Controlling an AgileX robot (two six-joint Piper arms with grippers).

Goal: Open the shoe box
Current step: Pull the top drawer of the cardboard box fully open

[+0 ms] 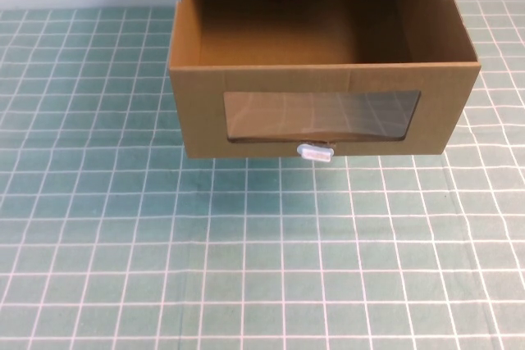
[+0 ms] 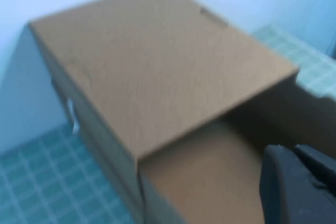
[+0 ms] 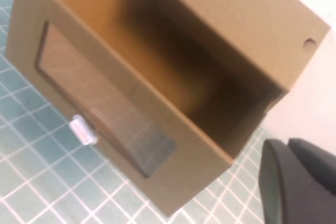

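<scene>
Brown shoe box (image 1: 197,112), upper centre of the high view, stands slid open, with a clear window in its front. Right gripper (image 3: 302,182), lower right of its wrist view, is closed on nothing. Left gripper (image 2: 299,187) is lower right of its own view, and I cannot tell its state.

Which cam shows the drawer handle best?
High view: handle faces it squarely. Right wrist shows it slanted, right pincer raised beside the box. Left wrist misses it, left pincer above the drawer.

Your left gripper (image 2: 297,183) hangs raised above the table, only its dark tip showing at the edge of its wrist view, while your right gripper (image 3: 295,178), likewise raised, has its jaws pressed together.
</scene>
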